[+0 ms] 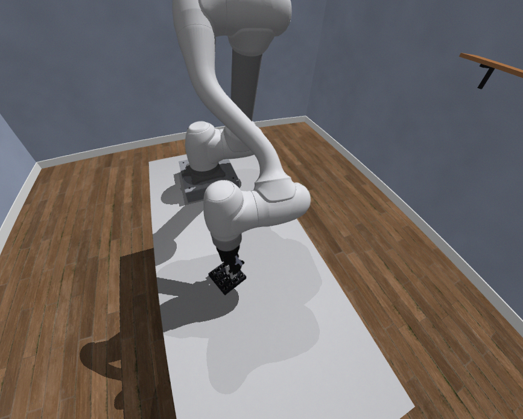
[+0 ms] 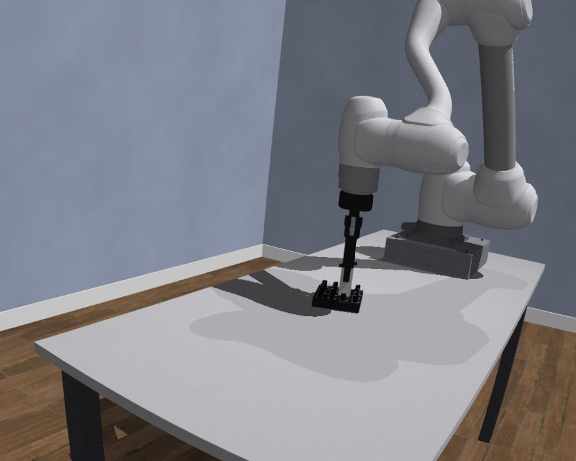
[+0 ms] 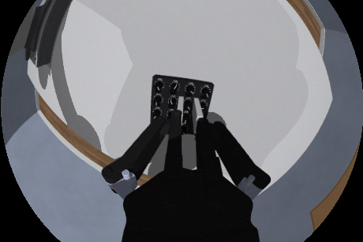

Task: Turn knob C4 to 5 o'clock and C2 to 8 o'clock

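Observation:
The black knob box [image 1: 225, 290] [image 2: 335, 303] [image 3: 182, 80] stands on the table with its knobs facing up. White lines show on several knobs in the wrist view, but the printed names are too small to read. My gripper [image 1: 231, 272] [image 2: 345, 288] [image 3: 188, 104] points down over the box, its light fingertips a small gap apart. In the wrist view a knob [image 3: 188, 106] shows between the fingertips. I cannot tell whether they touch it. The fingers hide part of the box, and its socket cannot be made out.
The white table [image 1: 279, 383] [image 2: 218, 376] [image 3: 237, 40] bears the box and the arm's grey base [image 2: 427, 260] [image 3: 57, 24]. The arm's shadows fall across the table. A wooden shelf [image 1: 500, 66] is on the wall at the right in the top view.

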You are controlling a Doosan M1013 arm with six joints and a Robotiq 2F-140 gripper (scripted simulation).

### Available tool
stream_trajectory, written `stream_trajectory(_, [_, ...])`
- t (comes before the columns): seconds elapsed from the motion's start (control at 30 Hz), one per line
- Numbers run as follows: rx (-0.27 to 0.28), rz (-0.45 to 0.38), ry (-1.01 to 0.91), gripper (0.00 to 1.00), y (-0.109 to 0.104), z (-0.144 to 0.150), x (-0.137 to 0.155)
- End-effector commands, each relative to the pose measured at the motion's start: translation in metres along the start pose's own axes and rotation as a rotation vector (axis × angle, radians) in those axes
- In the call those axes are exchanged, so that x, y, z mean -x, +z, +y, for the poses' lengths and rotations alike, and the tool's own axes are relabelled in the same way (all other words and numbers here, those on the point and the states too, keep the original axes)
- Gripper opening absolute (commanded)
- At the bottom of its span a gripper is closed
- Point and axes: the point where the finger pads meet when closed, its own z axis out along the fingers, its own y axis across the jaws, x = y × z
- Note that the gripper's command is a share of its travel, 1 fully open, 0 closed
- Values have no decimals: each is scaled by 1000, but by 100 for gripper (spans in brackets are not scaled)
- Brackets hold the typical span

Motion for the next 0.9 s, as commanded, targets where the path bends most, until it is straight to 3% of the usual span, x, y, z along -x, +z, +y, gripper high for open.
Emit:
stream_trajectory(0.0, [0, 0, 0, 12, 0, 0, 0])
stream_trajectory(0.3, [0, 0, 0, 12, 0, 0, 0])
stream_trajectory(0.33, [0, 0, 0, 5, 0, 0, 0])
stream_trajectory(0.87, [0, 0, 0, 5, 0, 0, 0])
